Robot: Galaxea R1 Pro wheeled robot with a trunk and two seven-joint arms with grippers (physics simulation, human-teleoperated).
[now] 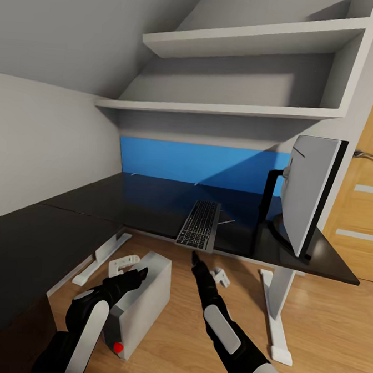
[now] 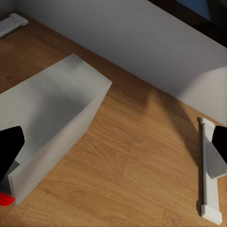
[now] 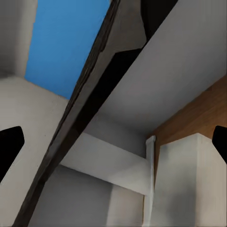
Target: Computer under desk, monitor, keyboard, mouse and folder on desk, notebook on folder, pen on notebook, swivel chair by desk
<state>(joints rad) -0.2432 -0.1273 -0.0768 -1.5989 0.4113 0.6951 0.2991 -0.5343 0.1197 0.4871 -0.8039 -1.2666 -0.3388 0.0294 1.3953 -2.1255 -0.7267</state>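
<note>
The desk (image 1: 152, 198) has a glossy black top with a bright blue panel along its back, and it stands on white legs over a light wooden floor (image 1: 321, 324). It sits in a nook under a sloping grey ceiling, with two white shelves (image 1: 236, 109) above it and a wooden door (image 1: 369, 194) at the right. The keyboard (image 1: 199, 224) lies on the desk with its near end overhanging the front edge. The monitor (image 1: 311, 192) stands at the desk's right end, its light grey back toward the camera. The computer (image 1: 142, 300) lies on the floor in front of the desk, partly beneath its front edge, with a small red light on its near end.

The left gripper (image 1: 137, 276) hovers just above the computer; in the left wrist view its two dark fingertips (image 2: 10, 150) stand wide apart and empty. The right gripper (image 1: 195, 258) reaches up just below the keyboard's overhanging end; its fingertips (image 3: 8, 147) also stand spread, grasping nothing. Whether it touches the keyboard cannot be told.
</note>
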